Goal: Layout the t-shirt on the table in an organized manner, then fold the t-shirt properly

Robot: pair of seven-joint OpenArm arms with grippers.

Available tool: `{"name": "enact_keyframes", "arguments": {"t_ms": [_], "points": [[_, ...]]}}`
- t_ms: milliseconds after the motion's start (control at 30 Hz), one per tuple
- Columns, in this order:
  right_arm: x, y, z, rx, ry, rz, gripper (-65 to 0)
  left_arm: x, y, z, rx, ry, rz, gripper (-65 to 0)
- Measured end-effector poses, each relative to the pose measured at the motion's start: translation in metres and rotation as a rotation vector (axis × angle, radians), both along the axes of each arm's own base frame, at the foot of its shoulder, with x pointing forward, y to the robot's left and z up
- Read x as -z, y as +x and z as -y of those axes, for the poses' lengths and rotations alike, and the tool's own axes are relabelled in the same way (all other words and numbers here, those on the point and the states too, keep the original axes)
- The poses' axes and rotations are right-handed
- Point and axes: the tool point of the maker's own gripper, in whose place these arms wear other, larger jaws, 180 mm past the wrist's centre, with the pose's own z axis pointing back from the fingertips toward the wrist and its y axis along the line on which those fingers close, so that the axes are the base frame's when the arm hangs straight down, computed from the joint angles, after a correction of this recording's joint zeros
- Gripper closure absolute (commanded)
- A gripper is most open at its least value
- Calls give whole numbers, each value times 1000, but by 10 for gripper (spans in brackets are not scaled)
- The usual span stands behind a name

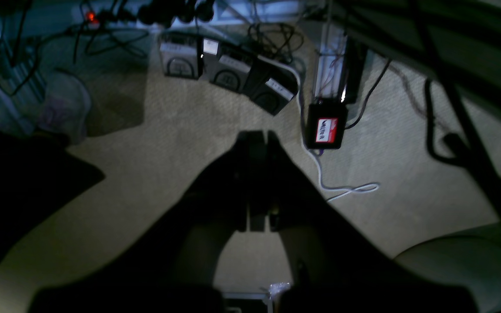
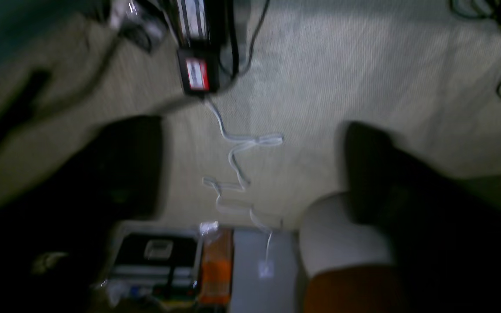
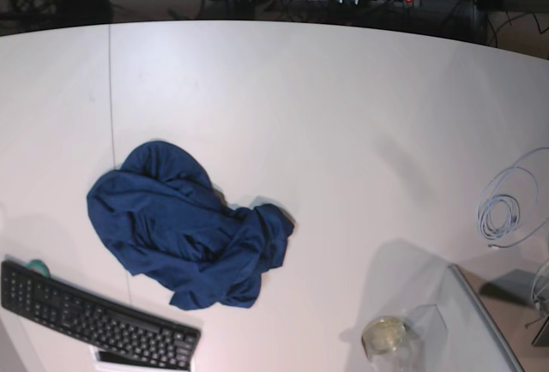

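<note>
Dark navy knit t-shirt (image 3: 184, 239) crumpled in a heap on the white curved-edge table (image 3: 326, 115), lower left, near the black keyboard (image 3: 94, 316). Left gripper (image 1: 258, 139) clenched, empty, above beige carpet (image 1: 155, 143). Right gripper (image 2: 250, 165) fingers spread, grasping nothing.

The t-shirt (image 3: 184, 239) is lying bunched in a heap on the table (image 3: 326, 115), just right of the seam line (image 3: 111, 98) in the base view, with the keyboard (image 3: 94, 319) sitting close below it at the near edge. The coiled cable (image 3: 506, 209) is resting well apart at the far right edge, and the jar (image 3: 383, 336) is standing beside the tray (image 3: 480, 329) at the lower right. Neither arm is reaching over the table: the left gripper (image 1: 257, 139) is hanging above the carpet (image 1: 168, 143) with the labelled box (image 1: 325, 127) ahead and to its right, and the right gripper (image 2: 250, 165) is hanging with the white cord (image 2: 237, 161) trailing between its fingers (image 2: 137, 165).
</note>
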Motion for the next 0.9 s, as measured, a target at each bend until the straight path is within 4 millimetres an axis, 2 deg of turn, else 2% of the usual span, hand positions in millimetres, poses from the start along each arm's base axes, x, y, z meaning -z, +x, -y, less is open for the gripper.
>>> {"name": "enact_keyframes", "arguments": {"t_ms": [67,100,133,167,200,267,333,433,467,500,567,600,667,700,733,900], "points": [[0,-4,0,1,0,-9,-114,0,0,0,0,0,0,-3],[0,-4,0,-3,1,-7,-23,0,0,0,0,0,0,-3],[0,0,-1,1,1,0,0,0,1,0,0,-1,1,-5],[0,5,-1,0,2,10,-14,0,1,0,0,-1,2,-5],[1,9,-1,0,2,18,-59,0,1,0,0,0,2,-7],[1,13,0,0,1,31,-84,0,1,0,0,0,2,-23],[1,11,0,1,0,27,-84,0,0,0,0,0,0,-114],[0,6,0,0,0,14,-84,0,0,0,0,0,1,-318],[0,6,0,0,0,13,-84,0,-1,0,1,0,0,-347],[0,6,0,0,0,14,-84,0,-3,0,-2,-1,2,-347],[1,8,0,0,0,18,-84,-1,-8,0,-2,-1,-4,-293],[1,9,0,0,0,19,-84,-1,-10,0,-2,-1,-9,-245],[1,9,0,0,0,19,-84,-1,-14,0,-2,-1,-14,-107],[1,9,0,0,0,19,-84,-1,-14,0,-1,-1,-15,-16],[1,9,0,0,0,19,-84,-1,-13,0,-2,-1,-13,0],[1,9,0,0,0,19,-83,-1,-12,0,1,-1,-10,0]]}}
